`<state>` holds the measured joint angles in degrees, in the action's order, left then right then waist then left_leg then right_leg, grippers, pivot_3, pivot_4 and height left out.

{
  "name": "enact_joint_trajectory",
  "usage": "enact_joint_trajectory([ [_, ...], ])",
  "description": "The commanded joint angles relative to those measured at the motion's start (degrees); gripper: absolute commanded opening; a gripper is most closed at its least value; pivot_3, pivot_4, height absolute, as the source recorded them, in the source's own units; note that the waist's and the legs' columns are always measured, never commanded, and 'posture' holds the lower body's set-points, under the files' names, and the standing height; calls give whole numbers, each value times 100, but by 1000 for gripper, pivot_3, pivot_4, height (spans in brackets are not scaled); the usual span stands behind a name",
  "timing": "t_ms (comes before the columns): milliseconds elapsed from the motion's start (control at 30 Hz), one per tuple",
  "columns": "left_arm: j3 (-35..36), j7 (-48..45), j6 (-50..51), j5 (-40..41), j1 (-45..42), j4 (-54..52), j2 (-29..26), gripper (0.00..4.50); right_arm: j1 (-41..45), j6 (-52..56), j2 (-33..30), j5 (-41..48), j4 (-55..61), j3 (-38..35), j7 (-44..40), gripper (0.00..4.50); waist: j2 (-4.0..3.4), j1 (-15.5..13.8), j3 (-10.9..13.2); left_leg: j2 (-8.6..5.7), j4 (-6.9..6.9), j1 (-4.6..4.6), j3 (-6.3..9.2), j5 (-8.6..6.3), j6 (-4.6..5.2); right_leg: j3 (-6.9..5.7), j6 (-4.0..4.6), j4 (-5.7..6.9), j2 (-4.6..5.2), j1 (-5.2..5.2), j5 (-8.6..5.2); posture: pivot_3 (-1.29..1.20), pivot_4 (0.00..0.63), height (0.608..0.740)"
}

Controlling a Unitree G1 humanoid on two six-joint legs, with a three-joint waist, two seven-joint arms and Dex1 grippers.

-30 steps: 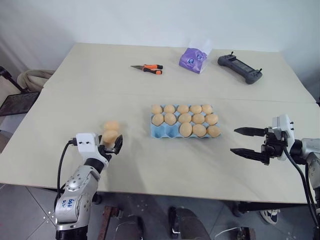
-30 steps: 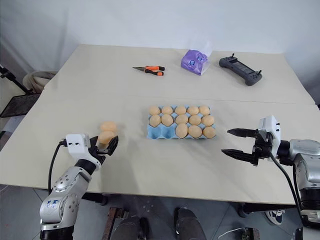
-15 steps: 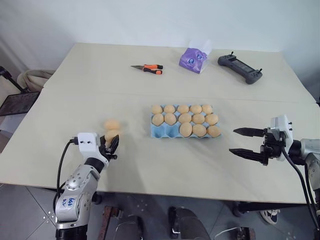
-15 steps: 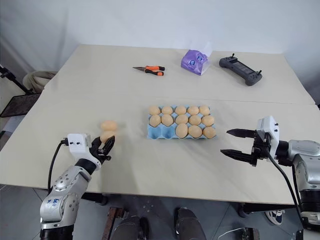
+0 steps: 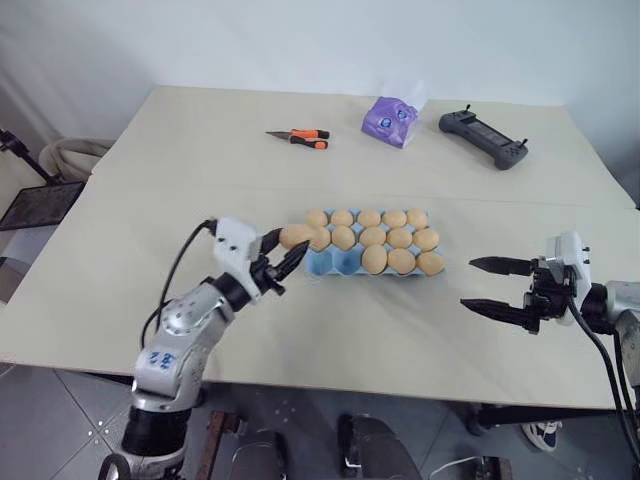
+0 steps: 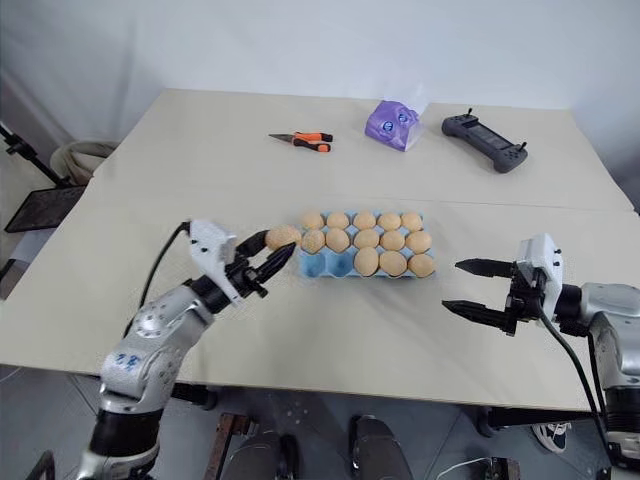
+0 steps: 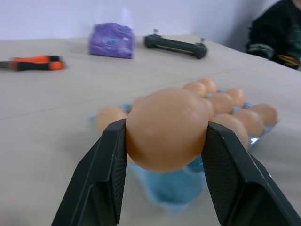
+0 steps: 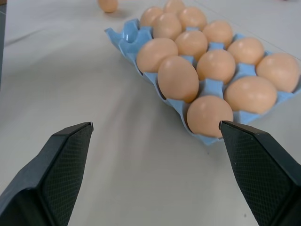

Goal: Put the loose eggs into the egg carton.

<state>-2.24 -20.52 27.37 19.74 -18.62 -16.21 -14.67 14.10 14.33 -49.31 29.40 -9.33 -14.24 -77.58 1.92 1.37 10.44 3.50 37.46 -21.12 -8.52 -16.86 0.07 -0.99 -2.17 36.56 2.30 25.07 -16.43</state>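
With the left gripper [image 5: 283, 256] clamped on an egg [image 7: 167, 128] just short of the egg carton [image 5: 330, 262], a careless drop could miss the empty cups, while the right gripper [image 5: 492, 285] waits open.

This looks like a robot test room: a big plain worktop [image 5: 150, 300] by a bare white wall [image 5: 300, 40], with orange pliers [image 5: 296, 137], a black remote controller [image 5: 482, 137] and a purple packet [image 5: 390, 118] lying on it
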Motion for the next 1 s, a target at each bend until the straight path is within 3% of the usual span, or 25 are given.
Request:
enact_joint_trajectory([
  [33,-255,-120,-364,-212,-378,490,199,2154,-134,45,-71,153,293,-273,106,4500,0,17,0,1,1,1,-1,0,0,2,0,0,-1,0,0,0,150,740],
  [267,-546,-315,-1059,-564,-1109,1856,712,2154,-464,127,-55,261,622,-441,296,4500,-1,14,0,0,6,0,-1,2,0,3,-4,1,-2,-1,3,0,150,740],
  [533,-542,-409,-1149,-663,-1276,2215,853,2154,-653,179,-55,323,804,-539,445,4500,-1,13,1,0,7,-1,1,2,0,2,-7,2,-2,0,4,0,150,740],
  [633,-554,-408,-1093,-682,-1228,2134,850,2839,-669,193,-52,327,829,-547,473,4500,-1,10,1,-1,7,-2,1,3,1,3,-8,1,-1,0,5,0,150,740],
  [800,-572,-395,-943,-679,-1132,1852,827,4487,-637,201,-53,320,814,-522,480,4500,-1,9,1,-1,6,-2,1,3,1,2,-8,2,-1,0,5,0,150,740],
  [1000,-489,-277,-795,-697,-952,1379,730,4487,-519,197,-47,284,728,-432,454,4500,-1,11,1,-1,7,-1,1,3,1,3,-9,2,0,-1,5,0,150,740],
])
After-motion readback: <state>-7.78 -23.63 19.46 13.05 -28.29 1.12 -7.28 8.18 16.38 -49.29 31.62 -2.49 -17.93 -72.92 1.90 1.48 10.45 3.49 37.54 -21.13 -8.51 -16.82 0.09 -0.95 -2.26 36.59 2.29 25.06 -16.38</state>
